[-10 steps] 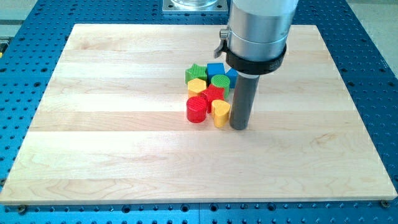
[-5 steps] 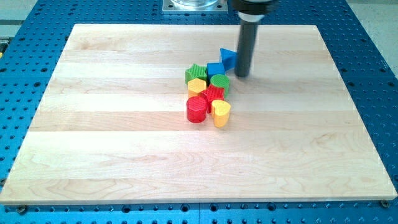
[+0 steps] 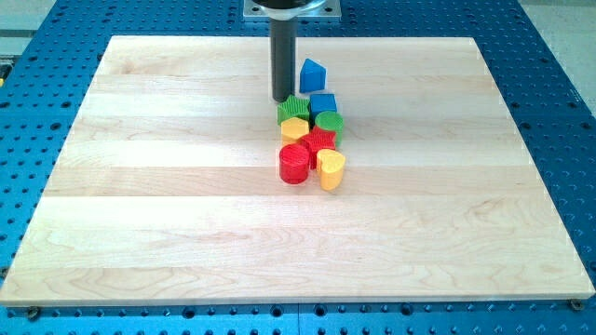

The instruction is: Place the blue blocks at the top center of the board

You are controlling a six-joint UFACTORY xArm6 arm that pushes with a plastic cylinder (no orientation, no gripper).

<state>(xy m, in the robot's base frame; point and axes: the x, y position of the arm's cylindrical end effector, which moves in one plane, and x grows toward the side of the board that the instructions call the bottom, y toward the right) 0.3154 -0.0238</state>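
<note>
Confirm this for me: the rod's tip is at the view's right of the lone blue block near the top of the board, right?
Not quite. The camera view shows my tip at the view's left of the lone blue block, not its right. That block does sit near the board's top.

Bright, even, diffuse overhead light; a sharp picture.

The wooden board (image 3: 186, 214) is lit evenly, with no glare spots and its grain clearly resolved. Only short, soft shadows are cast beside the rod (image 3: 282, 60) and under the cluster of blocks (image 3: 312, 140). Colours are rendered saturated and clean. No motion blur is seen, and the perforated blue table (image 3: 559, 112) is kept in focus to the edges without noticeable distortion.
</note>
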